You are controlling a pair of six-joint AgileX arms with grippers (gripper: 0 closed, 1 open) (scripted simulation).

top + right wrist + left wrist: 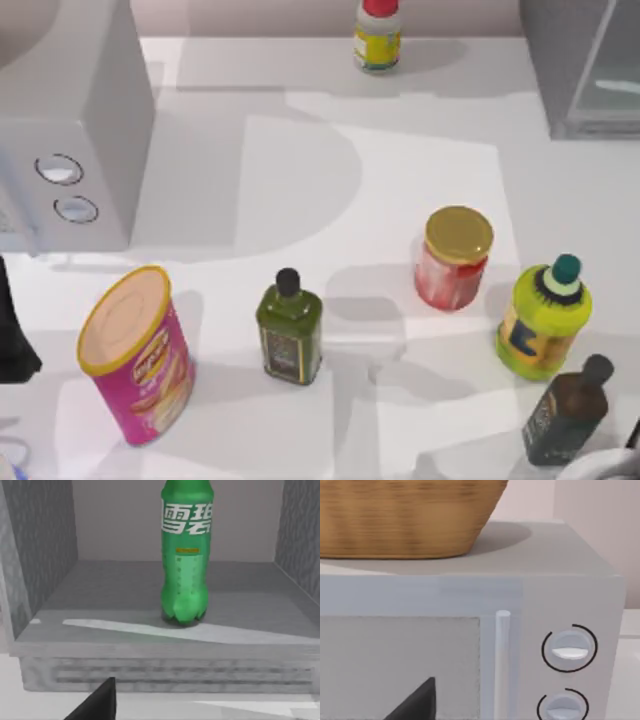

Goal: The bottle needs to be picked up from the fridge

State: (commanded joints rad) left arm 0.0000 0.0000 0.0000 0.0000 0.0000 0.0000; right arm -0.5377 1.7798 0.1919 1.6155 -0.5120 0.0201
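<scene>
The bottle (185, 565) is slim and green with white lettering. It stands upright on the floor of the open fridge (100, 595), near the front lip, between grey side walls. In the top view the fridge (585, 70) is the grey cabinet at the far right corner of the table. My right gripper (97, 702) is outside the fridge, in front of its opening and apart from the bottle. My left arm (12, 330) is parked at the left edge, facing the box with two dials.
A light grey box with two dials (70, 130) carries a wicker basket (405, 515). On the table stand a pink can (140, 355), a dark green bottle (290, 330), a red jar (455, 260), a yellow-green bottle (545, 320), a dark bottle (568, 410) and a red-capped bottle (378, 35).
</scene>
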